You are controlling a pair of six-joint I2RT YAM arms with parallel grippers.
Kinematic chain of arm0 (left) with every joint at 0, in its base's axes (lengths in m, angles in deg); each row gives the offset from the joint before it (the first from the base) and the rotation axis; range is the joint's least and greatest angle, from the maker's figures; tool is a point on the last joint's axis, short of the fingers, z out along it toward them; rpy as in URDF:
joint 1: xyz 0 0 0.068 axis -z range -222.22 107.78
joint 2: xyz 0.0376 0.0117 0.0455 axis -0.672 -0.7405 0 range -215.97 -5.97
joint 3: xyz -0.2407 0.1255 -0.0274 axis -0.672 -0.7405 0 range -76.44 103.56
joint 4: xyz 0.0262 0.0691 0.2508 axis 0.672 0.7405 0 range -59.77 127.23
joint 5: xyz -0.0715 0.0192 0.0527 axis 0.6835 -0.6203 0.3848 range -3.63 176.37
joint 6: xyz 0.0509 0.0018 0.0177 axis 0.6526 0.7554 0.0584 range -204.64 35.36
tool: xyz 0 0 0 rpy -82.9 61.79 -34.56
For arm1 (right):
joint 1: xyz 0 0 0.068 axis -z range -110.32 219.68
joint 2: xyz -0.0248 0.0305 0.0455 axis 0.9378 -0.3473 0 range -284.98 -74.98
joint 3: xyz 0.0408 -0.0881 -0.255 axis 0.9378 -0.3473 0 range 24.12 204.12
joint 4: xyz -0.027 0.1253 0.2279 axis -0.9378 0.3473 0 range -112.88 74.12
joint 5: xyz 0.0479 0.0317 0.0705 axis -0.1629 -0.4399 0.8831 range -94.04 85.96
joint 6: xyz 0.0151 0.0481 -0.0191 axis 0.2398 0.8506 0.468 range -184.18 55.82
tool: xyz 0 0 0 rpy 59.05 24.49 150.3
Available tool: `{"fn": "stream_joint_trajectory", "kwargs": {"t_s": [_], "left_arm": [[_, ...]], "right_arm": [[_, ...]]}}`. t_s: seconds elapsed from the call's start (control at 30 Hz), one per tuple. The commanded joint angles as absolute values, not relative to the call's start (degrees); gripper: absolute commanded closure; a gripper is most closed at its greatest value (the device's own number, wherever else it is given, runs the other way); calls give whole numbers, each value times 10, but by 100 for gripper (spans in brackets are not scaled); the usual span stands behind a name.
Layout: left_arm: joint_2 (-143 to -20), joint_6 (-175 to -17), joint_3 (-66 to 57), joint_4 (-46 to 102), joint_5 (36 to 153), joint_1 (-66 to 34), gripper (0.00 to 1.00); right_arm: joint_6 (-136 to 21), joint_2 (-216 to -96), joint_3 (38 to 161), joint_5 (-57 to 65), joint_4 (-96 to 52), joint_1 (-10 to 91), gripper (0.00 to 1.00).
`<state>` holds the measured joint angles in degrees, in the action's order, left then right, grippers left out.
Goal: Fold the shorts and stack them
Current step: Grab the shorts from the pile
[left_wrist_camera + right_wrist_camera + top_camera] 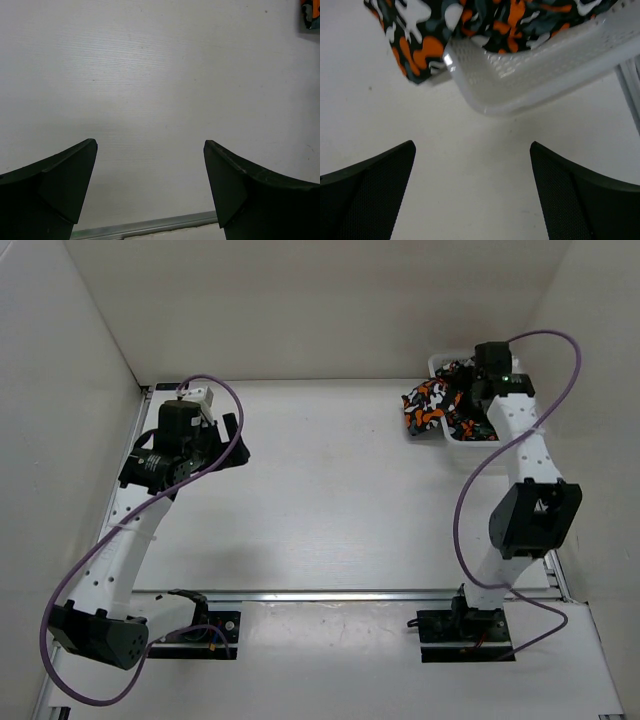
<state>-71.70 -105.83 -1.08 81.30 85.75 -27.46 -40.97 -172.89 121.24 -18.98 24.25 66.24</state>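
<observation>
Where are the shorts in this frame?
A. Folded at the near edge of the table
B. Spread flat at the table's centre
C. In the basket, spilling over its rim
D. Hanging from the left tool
C: the shorts sit bunched in the basket at the far right, with one part draped over its rim.
</observation>
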Motion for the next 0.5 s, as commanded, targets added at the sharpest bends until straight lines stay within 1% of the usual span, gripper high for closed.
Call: {"fn": "stream_joint_trajectory", "kwargs": {"t_s": [0.0,0.03,0.07,0.1,0.17,0.2,0.37,0.43,0.47], "left_arm": [[-715,-1050,9,823,858,-272,1],[-715,-1050,9,823,852,-272,1],[-723,-1050,16,823,852,-272,1],[-731,-1050,16,823,846,-272,1],[-737,-1056,21,823,841,-272,1],[-743,-1056,21,823,831,-272,1],[-762,-1061,28,836,796,-272,1],[-781,-1067,28,836,786,-272,1],[-787,-1067,28,836,780,-272,1]], "right_arm": [[-390,-1799,1312,-185,253,700,0],[-390,-1822,1340,-185,253,707,0],[-385,-1869,1369,-185,263,713,0],[-376,-1893,1426,-185,269,727,0],[-371,-1963,1486,-185,280,747,0],[-364,-1986,1539,-185,285,752,0],[-342,-2111,1647,-149,285,781,0],[-328,-2134,1661,-143,278,787,5],[-328,-2147,1661,-143,267,787,9]]}}
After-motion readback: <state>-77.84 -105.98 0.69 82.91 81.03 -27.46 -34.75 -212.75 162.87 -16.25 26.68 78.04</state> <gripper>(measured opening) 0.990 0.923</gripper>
